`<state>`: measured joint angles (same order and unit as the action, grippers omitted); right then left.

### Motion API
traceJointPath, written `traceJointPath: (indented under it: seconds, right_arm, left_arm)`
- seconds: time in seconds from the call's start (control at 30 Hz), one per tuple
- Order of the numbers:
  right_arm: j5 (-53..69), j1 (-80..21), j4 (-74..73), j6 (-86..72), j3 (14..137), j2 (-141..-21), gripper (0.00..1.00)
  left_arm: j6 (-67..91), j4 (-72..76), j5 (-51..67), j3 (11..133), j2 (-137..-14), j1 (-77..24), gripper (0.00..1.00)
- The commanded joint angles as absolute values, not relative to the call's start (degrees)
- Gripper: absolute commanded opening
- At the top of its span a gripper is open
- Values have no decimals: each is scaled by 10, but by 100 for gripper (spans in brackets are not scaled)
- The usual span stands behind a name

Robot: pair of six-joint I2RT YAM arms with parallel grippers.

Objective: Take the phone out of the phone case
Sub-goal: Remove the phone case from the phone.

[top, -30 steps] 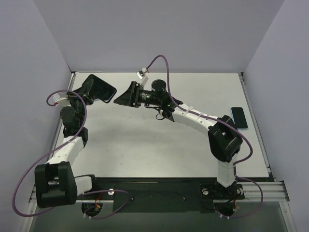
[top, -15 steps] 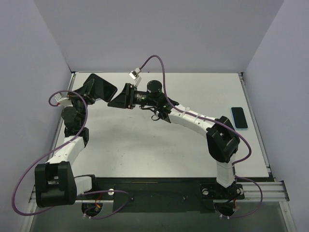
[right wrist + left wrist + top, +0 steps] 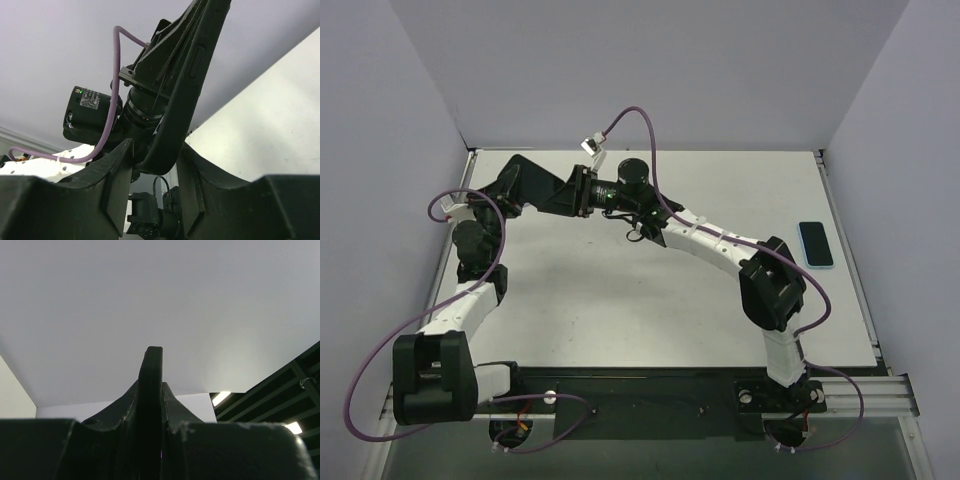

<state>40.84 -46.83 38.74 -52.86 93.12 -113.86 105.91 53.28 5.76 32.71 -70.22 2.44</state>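
Observation:
A black phone case (image 3: 535,185) is held up above the table's far left by my left gripper (image 3: 508,188), which is shut on it. In the left wrist view the case shows edge-on as a thin black slab (image 3: 151,385) between the fingers (image 3: 172,405). My right gripper (image 3: 567,196) is open, and the case's lower rounded end (image 3: 192,75) sits between its fingers (image 3: 117,170) with a gap on each side. I cannot tell whether a phone is inside this case. A dark phone with a light blue rim (image 3: 815,243) lies flat on the table at the right.
The white table (image 3: 650,290) is enclosed by pale walls at the back and sides. The left arm's wrist and purple cable (image 3: 112,90) are close in front of my right gripper. The metal rail with the arm bases (image 3: 650,395) runs along the near edge.
My right gripper has moved left across the table's far part, and its open fingers now straddle the case's end. The left gripper has tilted the case slightly toward it.

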Motion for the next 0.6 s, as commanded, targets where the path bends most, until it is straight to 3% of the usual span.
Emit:
traceJointPath:
  seconds: [0.0, 0.27, 0.33, 0.37, 0.57]
  right_arm:
    - [418, -475, 394, -502, 956, -1139, 33]
    - [424, -477, 383, -477, 949, -1133, 25]
    - [433, -479, 371, -457, 946, -1127, 12]
    - [435, -481, 361, -447, 944, -1126, 0]
    - [357, -507, 218, -191, 898, -1056, 0]
  left_arm:
    - [1073, 579, 47, 349, -690, 24, 0]
    - [1082, 567, 62, 354, -684, 27, 0]
    - [1094, 545, 96, 364, -684, 32, 0]
    - [1113, 537, 112, 369, -685, 37, 0]
    - [1211, 476, 291, 432, -718, 58, 0]
